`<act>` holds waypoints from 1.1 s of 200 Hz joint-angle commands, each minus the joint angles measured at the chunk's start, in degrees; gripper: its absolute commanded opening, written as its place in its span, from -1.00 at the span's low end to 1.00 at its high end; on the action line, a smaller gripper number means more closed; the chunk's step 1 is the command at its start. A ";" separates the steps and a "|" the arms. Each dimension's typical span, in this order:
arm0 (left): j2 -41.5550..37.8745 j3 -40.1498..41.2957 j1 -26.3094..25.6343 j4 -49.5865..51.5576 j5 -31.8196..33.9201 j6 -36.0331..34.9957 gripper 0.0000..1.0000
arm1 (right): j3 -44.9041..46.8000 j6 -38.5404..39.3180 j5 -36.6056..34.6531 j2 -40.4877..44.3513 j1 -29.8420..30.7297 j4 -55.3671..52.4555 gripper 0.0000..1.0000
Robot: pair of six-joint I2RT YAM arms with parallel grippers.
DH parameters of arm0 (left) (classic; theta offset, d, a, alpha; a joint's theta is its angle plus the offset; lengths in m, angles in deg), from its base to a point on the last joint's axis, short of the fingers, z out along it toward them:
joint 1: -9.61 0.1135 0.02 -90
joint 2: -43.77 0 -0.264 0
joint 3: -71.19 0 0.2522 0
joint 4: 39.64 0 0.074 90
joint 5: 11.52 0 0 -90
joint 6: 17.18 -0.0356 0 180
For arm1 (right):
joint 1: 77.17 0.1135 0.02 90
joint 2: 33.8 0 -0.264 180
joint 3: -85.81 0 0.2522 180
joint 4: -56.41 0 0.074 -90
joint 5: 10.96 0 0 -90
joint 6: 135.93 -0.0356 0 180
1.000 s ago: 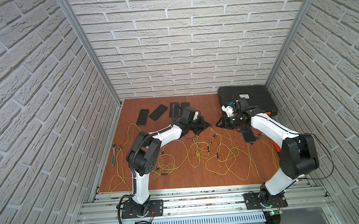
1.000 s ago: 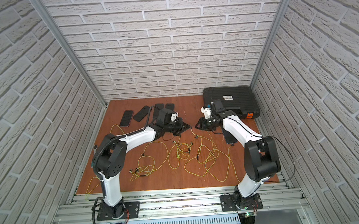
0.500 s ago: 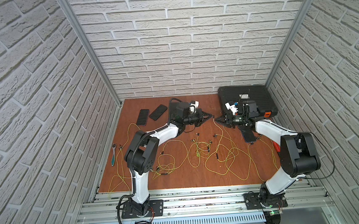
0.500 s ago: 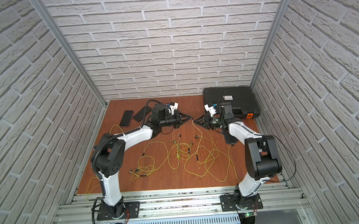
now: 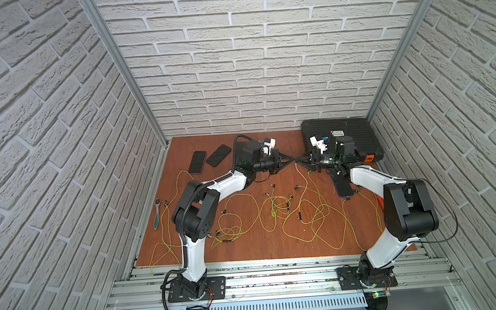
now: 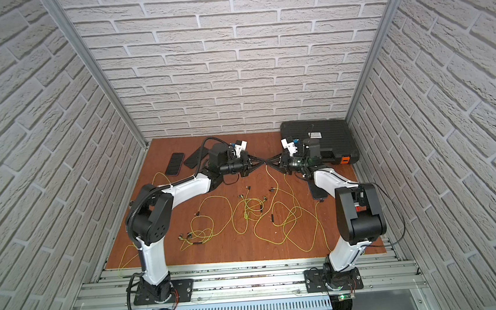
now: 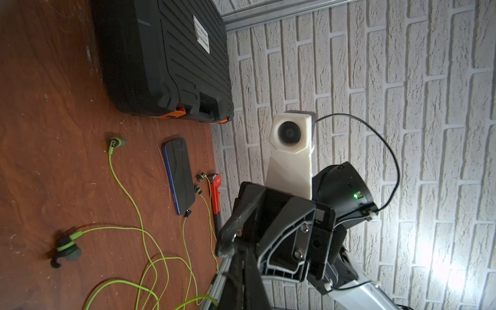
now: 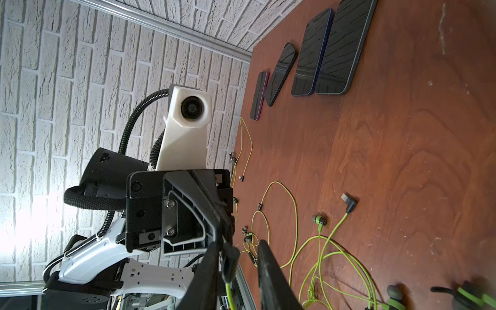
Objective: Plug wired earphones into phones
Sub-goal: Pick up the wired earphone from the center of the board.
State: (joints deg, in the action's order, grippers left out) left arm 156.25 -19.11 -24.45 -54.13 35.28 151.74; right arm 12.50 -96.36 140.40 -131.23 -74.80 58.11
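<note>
Your L gripper (image 5: 290, 159) clamped on wired earphones (image 8: 227, 291) plug end, R gripper (image 5: 298, 160) part-open round it, both near blk case (image 5: 357, 135), above bench (image 5: 248, 246)

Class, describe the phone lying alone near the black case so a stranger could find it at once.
Start at the big ribbed black case in the table's far right corner. Just in front of it, beside the right arm, lies one phone. Unlike the other phones grouped at the far left, it lies alone, with a cord's dark plug at its near end.
</note>
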 commanded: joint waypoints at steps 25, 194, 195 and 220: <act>0.55 -1.21 0.20 -4.25 -1.22 0.32 -1.00 | -1.33 -1.42 0.77 -1.14 1.32 3.94 -0.63; -1.40 -6.58 5.96 19.80 9.97 -15.44 0.03 | -0.96 3.63 -6.44 1.84 0.88 -2.04 -0.88; -1.40 -6.77 6.04 20.29 10.28 -15.80 0.04 | -1.03 3.96 -6.61 1.95 0.88 -2.47 -0.88; 1.39 -14.53 8.57 37.14 18.03 -25.72 0.13 | -2.15 13.46 -13.42 5.68 0.89 -16.44 -0.88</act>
State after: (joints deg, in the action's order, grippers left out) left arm 156.69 -26.60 -18.42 -33.21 44.98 137.88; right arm 12.39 -93.94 133.82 -131.10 -73.94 54.79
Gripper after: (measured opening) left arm 0.552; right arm 0.099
